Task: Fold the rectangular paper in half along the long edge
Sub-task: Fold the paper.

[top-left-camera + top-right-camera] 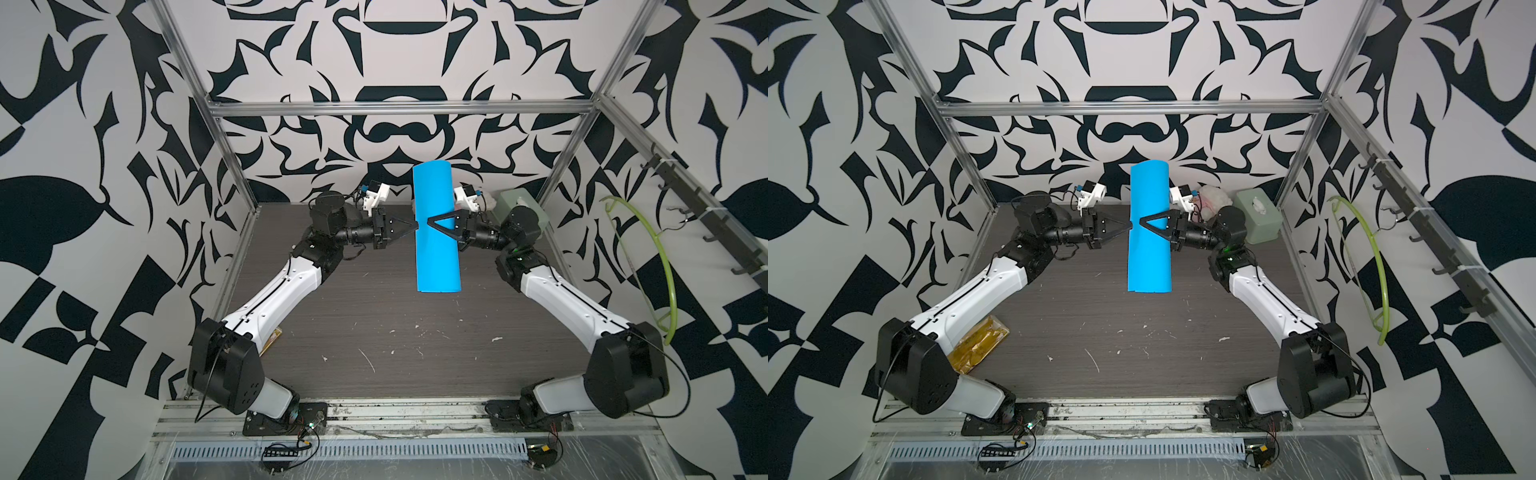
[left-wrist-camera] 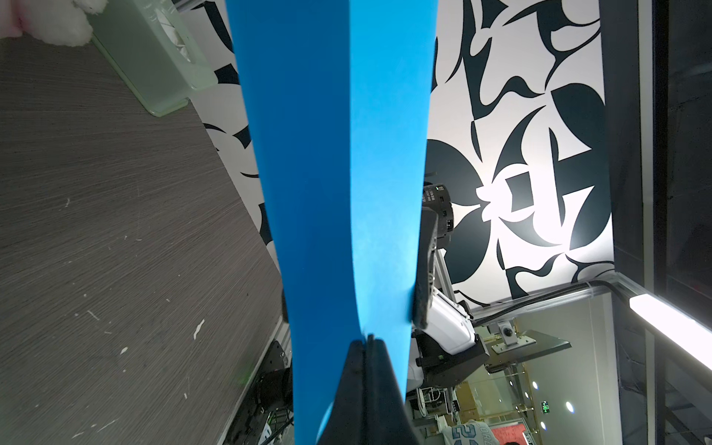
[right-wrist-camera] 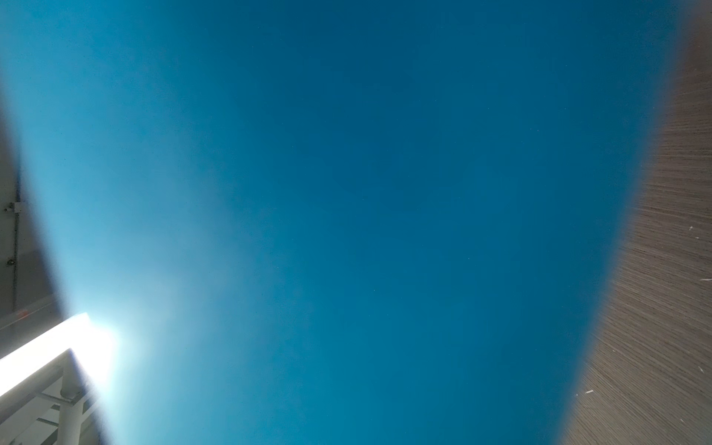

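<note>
Rectangular paper (image 1: 437,257) hangs in mid-scene between the two arms, above the far half of the table (image 1: 374,332), its long axis running from the front toward the back wall.

The table is a dark grey wood-grain board, scuffed and dotted with small white flecks. An aluminium frame (image 1: 395,107) stands around it, and bold black-and-white patterned walls (image 1: 83,124) close the space on three sides. A pale green tissue box (image 1: 1254,216) sits in the far right corner with a white fluffy lump (image 1: 1212,197) beside it. A gold foil packet (image 1: 980,347) lies near the left arm's base.

In both top views the rectangular paper (image 1: 1150,249) is a plain, bright sky-blue sheet, unmarked, bent over lengthwise into a soft, uncreased curve, with its short ends arched. The left wrist view shows two layers (image 2: 327,154) converging toward one pinch. The left gripper (image 1: 415,224) is clamped tight there, on the sheet's long side.

The right gripper (image 1: 429,225) reaches across the sheet from the other side. One finger (image 2: 425,269) lies against the paper, but whether its jaws grip or stand apart I cannot tell. The right wrist view is filled with blurred blue (image 3: 385,192).
</note>
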{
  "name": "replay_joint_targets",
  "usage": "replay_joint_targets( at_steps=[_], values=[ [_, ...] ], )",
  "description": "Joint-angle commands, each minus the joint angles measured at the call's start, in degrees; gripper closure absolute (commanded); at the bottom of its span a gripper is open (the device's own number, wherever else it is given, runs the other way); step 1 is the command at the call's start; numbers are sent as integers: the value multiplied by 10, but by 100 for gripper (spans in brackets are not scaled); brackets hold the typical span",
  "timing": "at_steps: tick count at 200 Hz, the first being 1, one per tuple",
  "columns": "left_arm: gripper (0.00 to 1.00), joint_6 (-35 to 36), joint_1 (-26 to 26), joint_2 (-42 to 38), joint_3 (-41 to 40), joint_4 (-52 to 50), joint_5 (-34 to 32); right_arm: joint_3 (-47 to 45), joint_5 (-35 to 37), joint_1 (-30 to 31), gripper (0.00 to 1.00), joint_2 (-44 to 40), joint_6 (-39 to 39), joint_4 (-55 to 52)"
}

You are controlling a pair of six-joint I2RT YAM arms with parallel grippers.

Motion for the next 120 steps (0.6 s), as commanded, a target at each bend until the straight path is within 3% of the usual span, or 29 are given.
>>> replay_joint_targets(
  at_steps=[1, 90, 120],
  values=[
    [100, 1, -5, 6, 15, 22, 8, 30, 0, -2, 35, -10, -19, 11],
    [100, 1, -10, 27, 18, 25, 6, 37, -5, -2, 30, -17, -19, 6],
    [100, 4, -12, 27, 23, 24, 4, 39, -6, -2, 31, -29, -72, -66]
  ],
)
